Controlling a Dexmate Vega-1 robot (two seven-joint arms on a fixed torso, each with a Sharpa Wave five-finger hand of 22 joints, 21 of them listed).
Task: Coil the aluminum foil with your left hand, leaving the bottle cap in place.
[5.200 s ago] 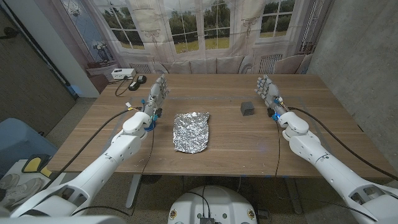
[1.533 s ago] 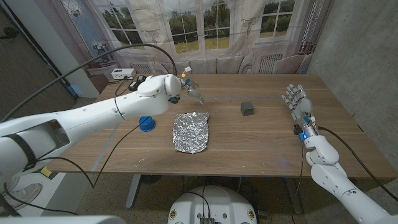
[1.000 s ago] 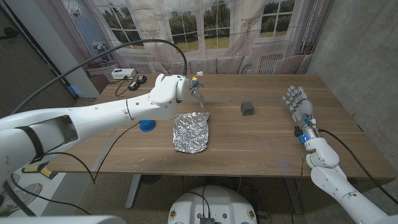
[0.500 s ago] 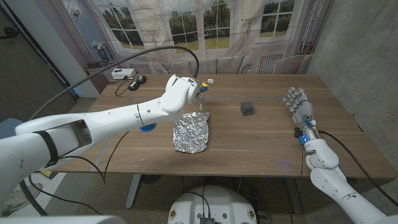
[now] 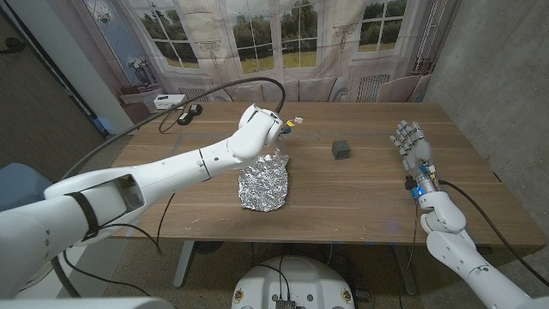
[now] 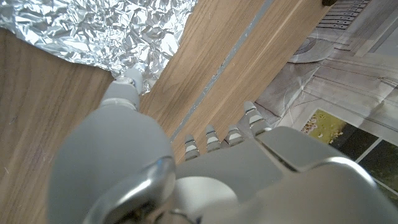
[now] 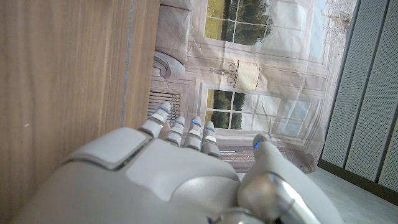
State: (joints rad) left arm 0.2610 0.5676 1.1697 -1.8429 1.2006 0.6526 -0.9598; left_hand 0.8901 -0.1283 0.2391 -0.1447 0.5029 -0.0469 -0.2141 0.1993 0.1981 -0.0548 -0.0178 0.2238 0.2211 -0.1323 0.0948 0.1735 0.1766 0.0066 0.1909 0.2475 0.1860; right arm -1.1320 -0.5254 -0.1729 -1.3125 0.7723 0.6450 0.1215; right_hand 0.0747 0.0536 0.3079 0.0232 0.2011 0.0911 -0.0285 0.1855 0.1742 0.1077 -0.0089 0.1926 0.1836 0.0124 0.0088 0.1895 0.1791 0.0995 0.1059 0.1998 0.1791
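I take the crinkled silver sheet of aluminum foil (image 5: 263, 182) as my landmark; it lies flat and uncoiled near the middle of the wooden tabletop (image 5: 343, 197). Over the last few seconds I have swung the left arm from its rest at the foil's left and brought the left hand (image 5: 276, 137) over the foil's far edge. In the left wrist view one fingertip (image 6: 129, 79) sits right at the foil's (image 6: 93, 28) corner; whether it touches I cannot tell, but the fingers are apart, not curled. To me that means the reach is nearly done and coiling has not begun. The right hand (image 5: 413, 144) has drawn back toward the tabletop's right edge, well apart from the foil, standing upright with its fingers apart and empty. The small dark grey block (image 5: 341, 149) sits right of the foil's far corner, untouched. I see no containers here, so nothing is held in one.
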